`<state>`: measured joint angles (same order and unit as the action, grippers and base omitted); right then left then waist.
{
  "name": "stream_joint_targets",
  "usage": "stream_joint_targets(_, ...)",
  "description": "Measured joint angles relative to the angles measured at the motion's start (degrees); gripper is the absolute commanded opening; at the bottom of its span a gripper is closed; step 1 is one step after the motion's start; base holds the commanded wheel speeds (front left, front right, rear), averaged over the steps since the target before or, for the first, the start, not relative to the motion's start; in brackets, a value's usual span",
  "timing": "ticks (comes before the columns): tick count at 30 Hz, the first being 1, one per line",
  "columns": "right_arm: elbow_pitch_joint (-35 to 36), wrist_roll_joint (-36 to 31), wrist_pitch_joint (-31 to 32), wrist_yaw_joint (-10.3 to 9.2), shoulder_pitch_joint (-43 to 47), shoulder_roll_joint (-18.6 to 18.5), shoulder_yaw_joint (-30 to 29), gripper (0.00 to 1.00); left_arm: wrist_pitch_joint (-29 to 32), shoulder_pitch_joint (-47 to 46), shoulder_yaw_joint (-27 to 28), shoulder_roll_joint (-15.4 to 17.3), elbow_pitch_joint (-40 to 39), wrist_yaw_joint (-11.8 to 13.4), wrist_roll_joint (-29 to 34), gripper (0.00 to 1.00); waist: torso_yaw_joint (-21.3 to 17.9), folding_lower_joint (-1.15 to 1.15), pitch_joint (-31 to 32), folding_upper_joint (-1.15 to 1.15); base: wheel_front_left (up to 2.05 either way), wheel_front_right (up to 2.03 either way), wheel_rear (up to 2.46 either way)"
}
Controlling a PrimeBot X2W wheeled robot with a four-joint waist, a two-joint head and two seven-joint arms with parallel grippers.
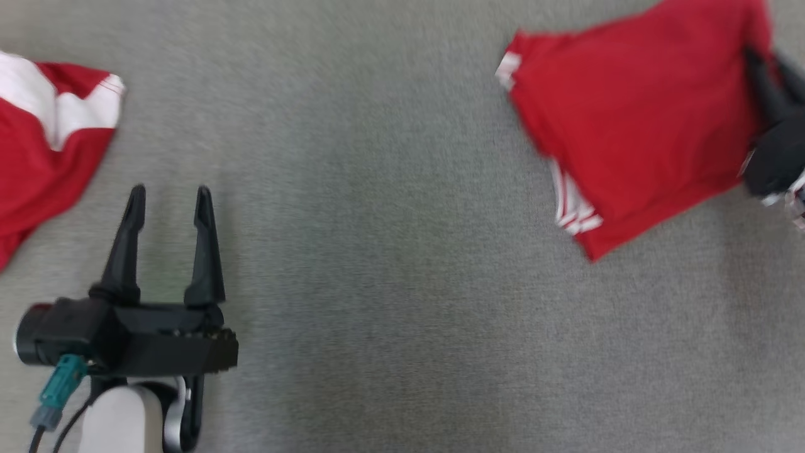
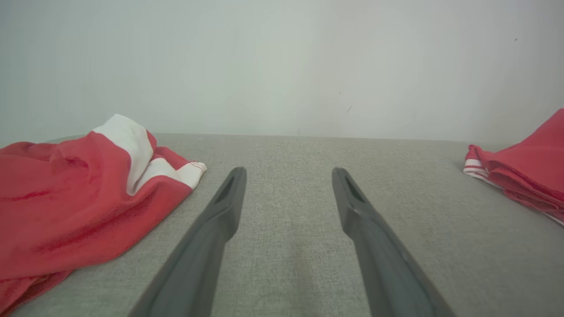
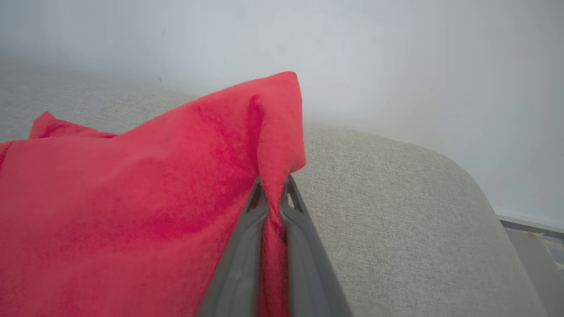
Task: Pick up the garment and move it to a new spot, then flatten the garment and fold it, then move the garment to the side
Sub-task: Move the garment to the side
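Note:
The garment (image 1: 635,119) is a folded red piece with white stripes at its edge, lying on the grey fabric surface (image 1: 390,251) at the upper right. My right gripper (image 1: 758,66) reaches in from the right edge over the garment's far right side. In the right wrist view this gripper (image 3: 273,182) is shut on a raised fold of the red cloth (image 3: 132,211). My left gripper (image 1: 170,192) stands open at the lower left with nothing between its fingers. The left wrist view has it (image 2: 288,174) open over bare fabric, with the folded garment (image 2: 528,171) far off to the right.
A second red and white garment (image 1: 44,151) lies crumpled at the left edge, just left of my left gripper, and appears again (image 2: 79,202) in the left wrist view. A pale wall (image 2: 282,66) rises behind the surface. The surface's rounded edge (image 3: 484,193) drops off at the right.

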<state>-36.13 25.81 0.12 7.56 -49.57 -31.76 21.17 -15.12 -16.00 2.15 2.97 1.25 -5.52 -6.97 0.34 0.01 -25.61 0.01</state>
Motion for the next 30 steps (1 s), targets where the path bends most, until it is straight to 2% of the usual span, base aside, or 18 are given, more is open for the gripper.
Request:
stream_joint_targets(5,0.9,1.4,1.0,0.0,-5.9,-6.2,1.6,0.0,0.0,-3.2,0.0,0.5,-2.1,-0.4,0.9,1.0,-2.3,0.0,-5.4,0.01,0.0,0.0,0.0)
stream_joint_targets(15,0.5,2.4,1.9,0.0,-13.4,-13.9,2.2,0.0,-0.1,-3.3,0.9,2.9,-5.8,-0.9,1.6,1.0,-8.2,-0.03,-12.5,-0.02,0.0,0.0,0.0)
stream_joint_targets(23,-1.0,1.3,2.4,0.0,-18.5,-16.5,3.9,0.0,-0.4,-2.4,1.9,4.5,-9.1,-1.0,1.8,1.0,-10.8,-0.04,-15.8,-0.03,0.0,0.0,0.0)
stream_joint_targets(30,-4.0,-1.2,2.3,0.0,-22.8,-17.6,5.2,0.0,-0.5,-2.5,1.8,4.8,-10.3,-1.0,1.8,1.0,-11.2,-0.04,-17.5,-0.03,0.0,0.0,0.0)
